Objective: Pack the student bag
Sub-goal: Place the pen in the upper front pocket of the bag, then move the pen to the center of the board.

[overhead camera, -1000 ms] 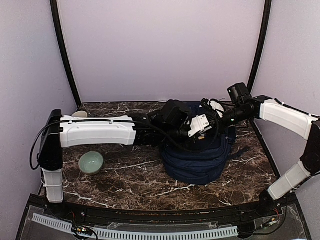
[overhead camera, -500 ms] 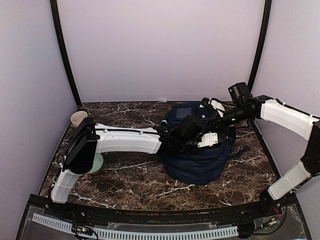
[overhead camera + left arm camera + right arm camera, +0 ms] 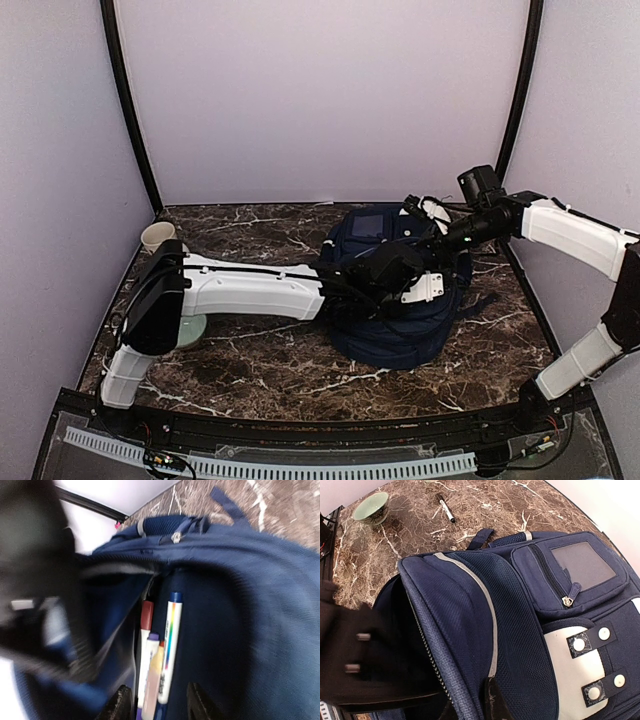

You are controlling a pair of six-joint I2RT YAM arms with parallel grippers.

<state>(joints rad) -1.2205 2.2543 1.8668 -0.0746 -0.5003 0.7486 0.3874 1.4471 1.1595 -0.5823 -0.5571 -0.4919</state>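
Observation:
The navy student bag [image 3: 400,325] lies at mid-right of the table with its main compartment open. My right gripper [image 3: 435,233] is shut on the bag's zip-edge flap [image 3: 455,645] and holds it up; its fingers pinch the fabric [image 3: 470,707]. My left gripper [image 3: 400,272] reaches into the opening. In the left wrist view its fingers [image 3: 197,705] stand apart around a bundle of markers [image 3: 160,655] lying inside the bag [image 3: 260,605], with a gap on each side.
A green bowl [image 3: 188,330] sits at the left, partly behind my left arm, and also shows in the right wrist view [image 3: 371,507]. A beige cup [image 3: 157,236] stands at the back left. A black marker [image 3: 446,508] lies on the marble table.
My left arm has stretched out to the right and its gripper has moved down into the bag's opening. The right gripper has kept its hold on the flap.

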